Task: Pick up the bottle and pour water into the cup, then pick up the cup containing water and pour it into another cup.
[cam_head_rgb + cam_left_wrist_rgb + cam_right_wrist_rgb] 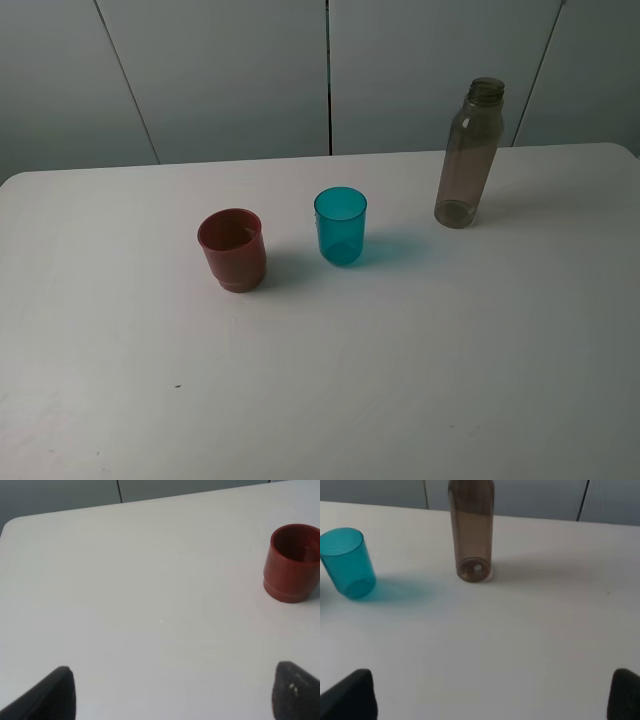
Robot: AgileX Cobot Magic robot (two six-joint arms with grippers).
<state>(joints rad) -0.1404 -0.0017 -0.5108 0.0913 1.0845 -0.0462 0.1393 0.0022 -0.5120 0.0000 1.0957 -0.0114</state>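
**Three vessels upright on the surface, both sets of fingers spread and empty**

The white surface (420,380) carries three items, all standing upright and well apart from one another. The tall, slim, smoky grey-brown translucent plastic bottle (469,155) stands toward the far right in the high view, its threaded neck uncapped. The small translucent teal-blue plastic tumbler (340,226) stands near the middle, casting a tinted shadow to its right. The opaque dull-red plastic cup (232,250), wider and squatter with a stepped base, stands to the left of the tumbler.

Neither arm appears in the high view. The left wrist view shows the left gripper (172,692) with its dark fingers (52,695) set wide apart, nothing between them, the red cup ahead and off to one side. The right wrist view shows the right gripper (492,695) with its fingers (350,696) likewise spread and empty; the bottle and tumbler stand ahead of it, untouched.
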